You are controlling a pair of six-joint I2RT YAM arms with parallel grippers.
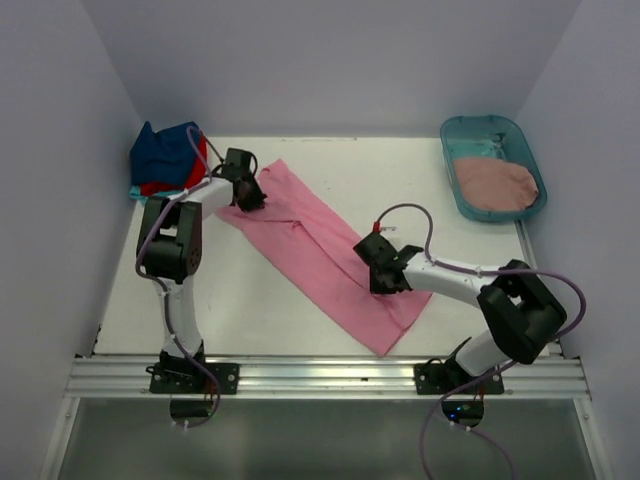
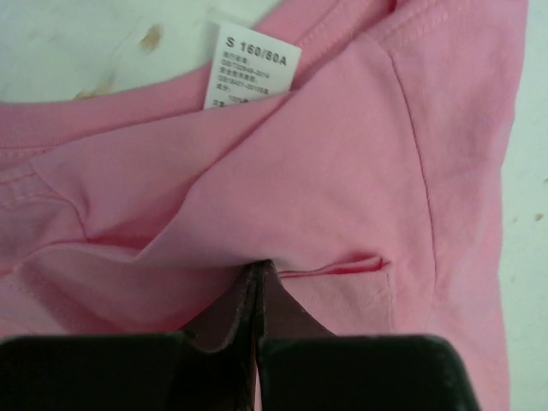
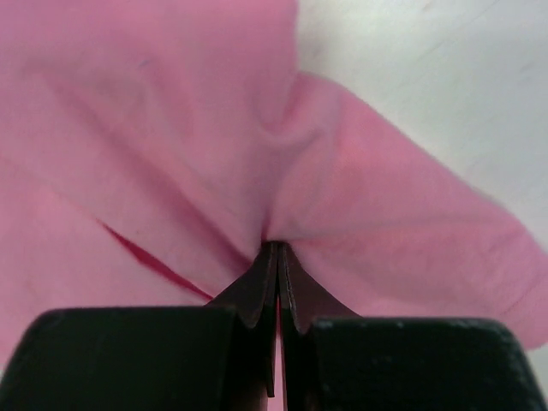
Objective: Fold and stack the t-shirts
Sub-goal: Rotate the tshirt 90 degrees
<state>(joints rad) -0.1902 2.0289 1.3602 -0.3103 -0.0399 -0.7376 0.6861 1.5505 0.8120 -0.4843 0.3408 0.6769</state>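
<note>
Counter (image 1: pixel 250 315): white, walled on three sides; both arms are mounted at its near edge.
Bright pink t-shirt (image 1: pixel 310 245): lies across the middle of the counter as a long diagonal band, from far left to near right. It is partly folded lengthwise, with overlapping layers.
Teal tub (image 1: pixel 472 132): stands in the far right corner, well apart from the bright pink t-shirt.
Dusty rose t-shirt (image 1: pixel 495 185): bunched inside the teal tub.
Shirt pile: in the far left corner, navy t-shirt (image 1: pixel 160 148) on top, red t-shirt (image 1: pixel 160 187) under it, a turquoise edge (image 1: pixel 135 191) at the bottom.
Left tool (image 1: pixel 248 195): at the band's far left end, fingers together, clamped on a pinch of pink cloth (image 2: pixel 342 171) near the collar.
Right tool (image 1: pixel 385 278): at the band's near right part, fingers together, clamped on a raised fold of pink cloth (image 3: pixel 128 128).
Size tag (image 2: pixel 251 68): white, at the collar, reads "S 160/80A".
Brown marks (image 2: pixel 150 36): on the bare counter beyond the collar.
</note>
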